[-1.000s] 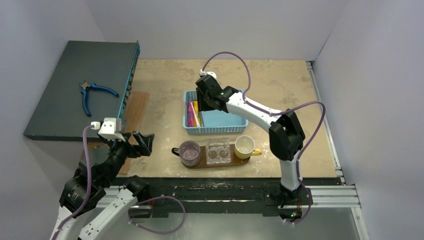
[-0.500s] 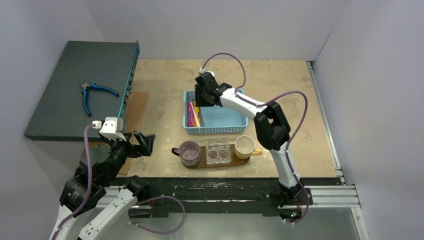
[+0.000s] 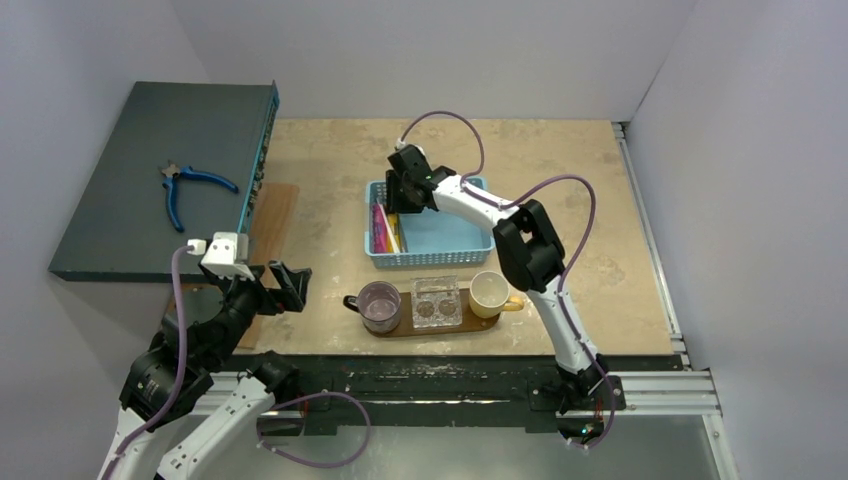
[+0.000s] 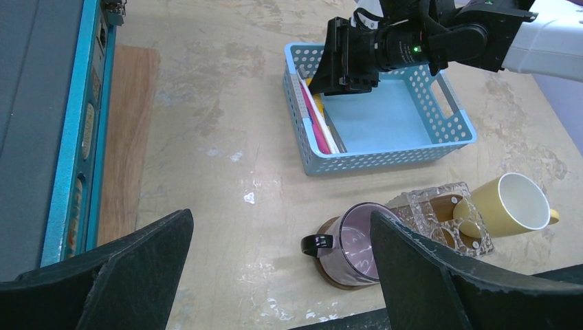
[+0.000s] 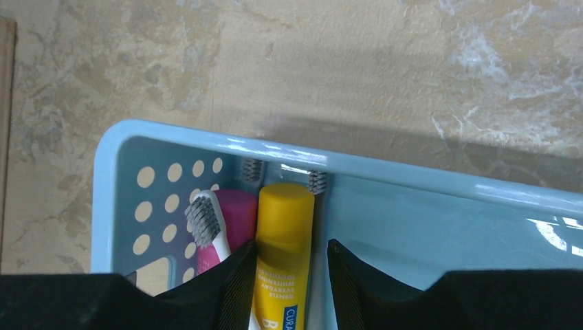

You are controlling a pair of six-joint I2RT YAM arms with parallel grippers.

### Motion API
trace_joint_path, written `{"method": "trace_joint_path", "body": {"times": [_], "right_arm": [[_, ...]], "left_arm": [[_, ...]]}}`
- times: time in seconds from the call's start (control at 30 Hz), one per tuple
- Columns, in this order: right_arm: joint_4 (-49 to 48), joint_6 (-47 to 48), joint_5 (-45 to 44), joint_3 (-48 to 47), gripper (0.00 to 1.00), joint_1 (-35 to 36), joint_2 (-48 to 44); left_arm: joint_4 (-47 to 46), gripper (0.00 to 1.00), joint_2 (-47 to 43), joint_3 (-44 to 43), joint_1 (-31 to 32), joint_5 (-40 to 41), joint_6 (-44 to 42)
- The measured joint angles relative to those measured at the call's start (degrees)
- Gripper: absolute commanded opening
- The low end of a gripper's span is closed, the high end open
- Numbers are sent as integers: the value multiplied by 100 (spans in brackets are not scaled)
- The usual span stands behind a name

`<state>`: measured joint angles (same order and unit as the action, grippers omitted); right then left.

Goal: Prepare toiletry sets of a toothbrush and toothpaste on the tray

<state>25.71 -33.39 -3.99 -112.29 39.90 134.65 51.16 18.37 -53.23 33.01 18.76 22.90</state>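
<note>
Right end effector (image 5: pixel 290 247) spread, black fingers (image 5: pixel 227 289) flanking the glossy yellow toothpaste (image 5: pixel 285 206) (round-capped tube) in perforated blue basket (image 5: pixel 206 146).

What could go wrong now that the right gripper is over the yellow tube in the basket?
The yellow toothpaste lies tight against the pink tube and a toothbrush, so the right gripper could snag or drag those. The tray carries a mug, a glass holder and a yellow cup, so a set laid there may have little room.

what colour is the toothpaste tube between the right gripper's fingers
Yellow, cap and body alike. The toothpaste tube shows best in the right wrist view.
</note>
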Motion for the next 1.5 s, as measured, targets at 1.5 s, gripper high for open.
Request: {"method": "trace_joint_path", "body": {"times": [1.5], "right_arm": [[42,223,-575,-94,7,11,105]], "left_arm": [[79,100,118,-57,-81,-59,4]]}}
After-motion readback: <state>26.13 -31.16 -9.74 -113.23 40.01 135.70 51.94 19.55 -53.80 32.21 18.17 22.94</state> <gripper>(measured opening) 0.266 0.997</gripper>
